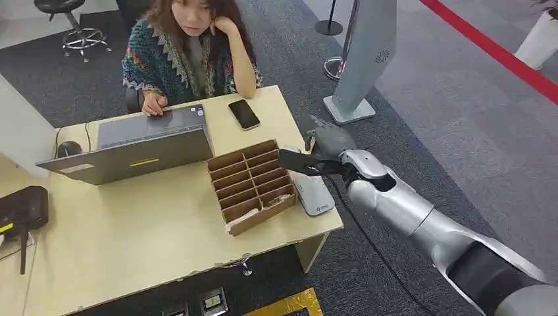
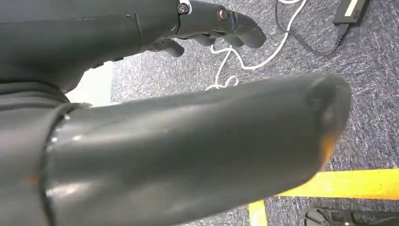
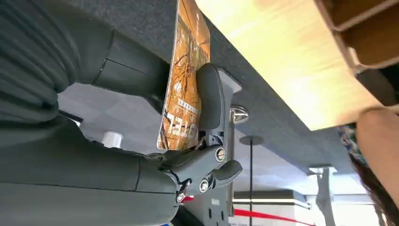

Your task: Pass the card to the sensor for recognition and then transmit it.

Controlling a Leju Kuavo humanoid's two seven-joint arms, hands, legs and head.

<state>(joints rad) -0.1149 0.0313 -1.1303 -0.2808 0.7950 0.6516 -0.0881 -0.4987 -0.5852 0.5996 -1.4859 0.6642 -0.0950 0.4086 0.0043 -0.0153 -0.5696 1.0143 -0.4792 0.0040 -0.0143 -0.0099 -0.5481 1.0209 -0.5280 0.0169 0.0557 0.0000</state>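
I see the card (image 3: 184,80) pinched in my right hand (image 1: 327,148) — orange printed face in the right wrist view, thumb on one side, dark fingers (image 3: 209,101) on the other. From the head view the card (image 1: 296,160) is hidden by the hand. It hangs over the floor past the table's right edge, not above the white sensor (image 1: 314,192), which lies on the table (image 1: 151,237) right beside the organizer, on the side toward my arm.

The organizer is a brown divided tray with two columns of narrow slots; the slots nearest me hold something pale that I cannot make out, the others look bare.

On the far side of the organizer sits a black phone (image 1: 243,114), and to its left an open laptop (image 1: 131,146) with a person (image 1: 187,52) seated behind it, one hand on the keyboard.

My left hand (image 2: 207,21) hangs over grey carpet and a white cable (image 2: 244,59) — fingers loosely curled, nothing in them.
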